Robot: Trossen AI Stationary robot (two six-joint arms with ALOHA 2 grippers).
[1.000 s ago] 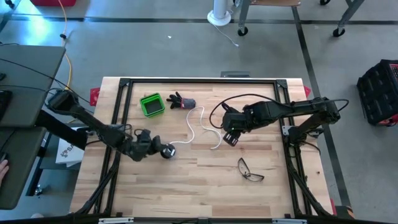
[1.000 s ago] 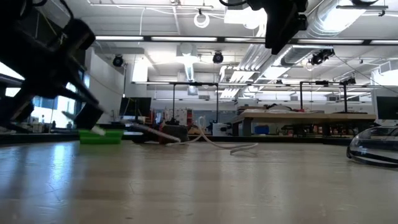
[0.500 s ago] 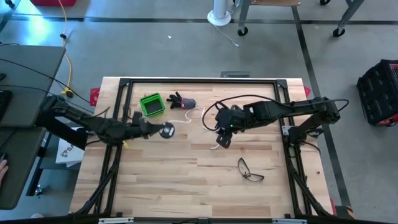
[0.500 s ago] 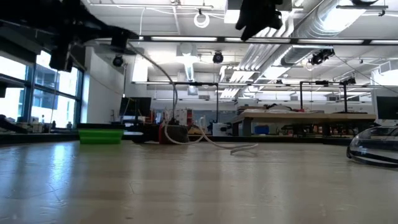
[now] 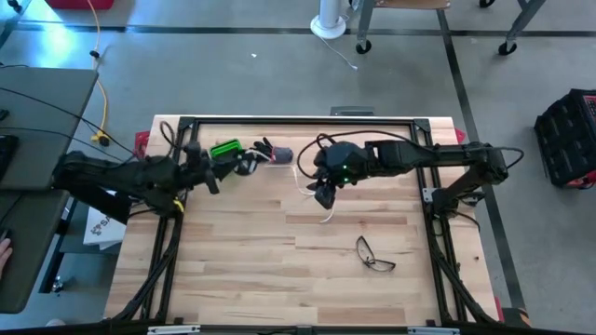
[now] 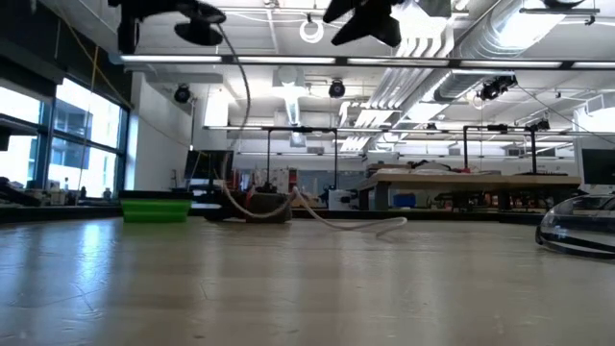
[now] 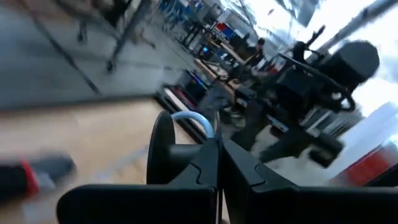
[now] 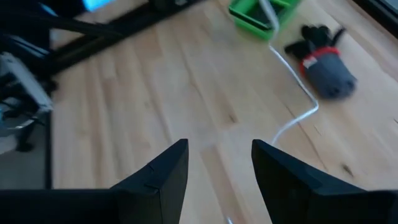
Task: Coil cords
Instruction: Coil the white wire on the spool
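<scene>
My left gripper [image 5: 235, 166] is high above the table's far left, next to the green box [image 5: 224, 152], shut on the small black reel [image 5: 248, 165]. In the low view the white cord [image 6: 242, 115] hangs from the reel [image 6: 200, 12] and curves down to the table; its free end [image 6: 384, 226] lies on the wood. My right gripper [image 5: 323, 193] is open over the table's middle, above the cord's lying part [image 5: 325, 218], with nothing between its fingers [image 8: 177, 168]. My left gripper has the reel pinched between its two shut fingers [image 7: 205, 165], which point level toward the table's right. The black disc [image 7: 163, 149] stands on edge beside them; the fingers hide the exact spot. The reel is lifted clear and the cord [image 7: 194, 118] trails from it.
A black, grey and red object [image 5: 275, 152] lies just right of the green box. A pair of glasses [image 5: 375, 256] lies toward the near right. A black frame [image 5: 298, 121] runs round the table's edges. Bare wood spreads over the near half.
My left gripper has risen, gone toward the far left near the green box and rolled, carrying the reel off the table. The cord has been drawn up after it, its free end staying on the wood. My right gripper has moved a little toward the table's left and tipped upward.
</scene>
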